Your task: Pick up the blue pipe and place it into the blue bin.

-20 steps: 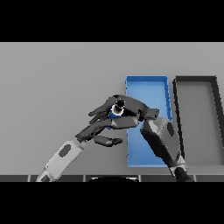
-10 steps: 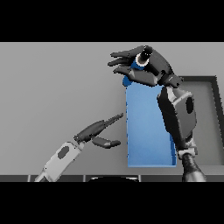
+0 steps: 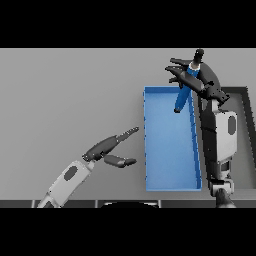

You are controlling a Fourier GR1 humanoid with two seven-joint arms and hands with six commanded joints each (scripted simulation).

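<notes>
Blue pipe point(image 3: 183, 95): held tilted at about the 1 o'clock part of the table, its lower end hanging over the far right corner of the blue bin, its dark top end poking up past the hand.
Right hand point(image 3: 196, 79): fingers curled round the pipe's upper half, their tips fanning out toward 9 o'clock; the forearm runs down along the bin's right wall.
Blue bin point(image 3: 150, 150): a long open tray right of centre, running from 12 to 6 o'clock, nothing lying in it.
Dark bin point(image 3: 246, 125): touching or just beside the blue one at 3 o'clock, partly hidden by the right arm.
Left hand point(image 3: 107, 149): at 7 o'clock, near the blue bin's left wall, fingers straight and pointing toward it, thumb held apart, holding nothing.
Risk: the pipe sits near the far rim and close to the shared wall. Let go here, it could strike the rim and tip out the far side, or roll across into the dark bin.
Safer, by my judgement: bring it toward the bin's middle and lower before the fingers loosen.
</notes>
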